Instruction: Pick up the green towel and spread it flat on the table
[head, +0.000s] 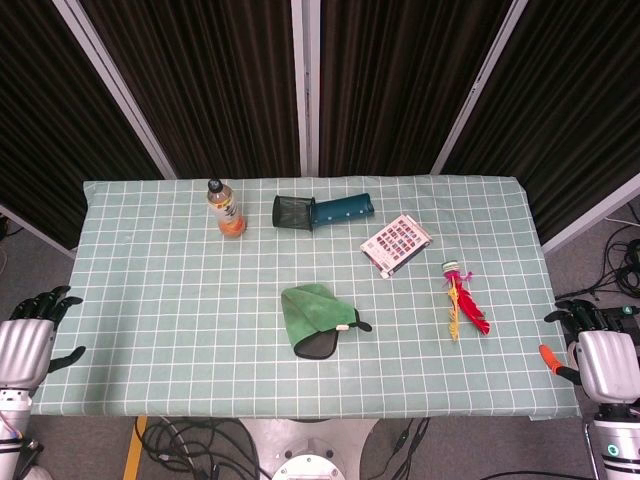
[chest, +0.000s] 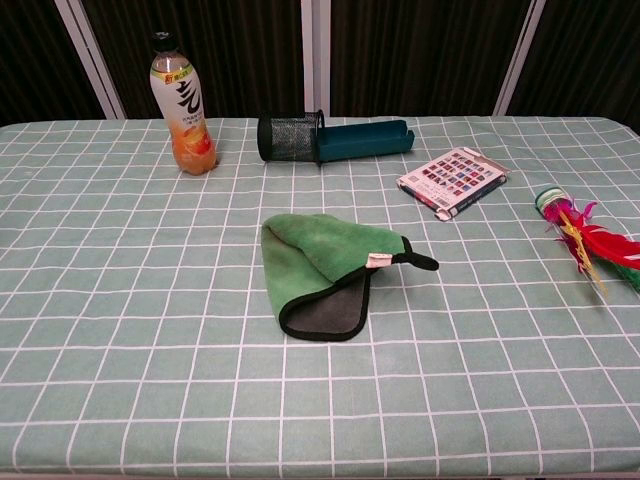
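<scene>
The green towel (head: 314, 312) lies folded over on itself near the middle of the checked table, its dark grey underside and black loop showing at the front right; the chest view shows this towel (chest: 320, 265) the same way. My left hand (head: 30, 335) hangs off the table's left edge, fingers apart and holding nothing. Off the front right corner is my right hand (head: 598, 345), also with spread fingers and nothing in it. Both hands are far from the towel and appear only in the head view.
An orange drink bottle (head: 227, 208) stands at the back left. A black mesh cup and teal tube (head: 322, 211) lie at the back centre. A patterned box (head: 396, 242) and a red-yellow feather toy (head: 462, 303) lie to the right. The table (head: 150, 300) has a checked cloth.
</scene>
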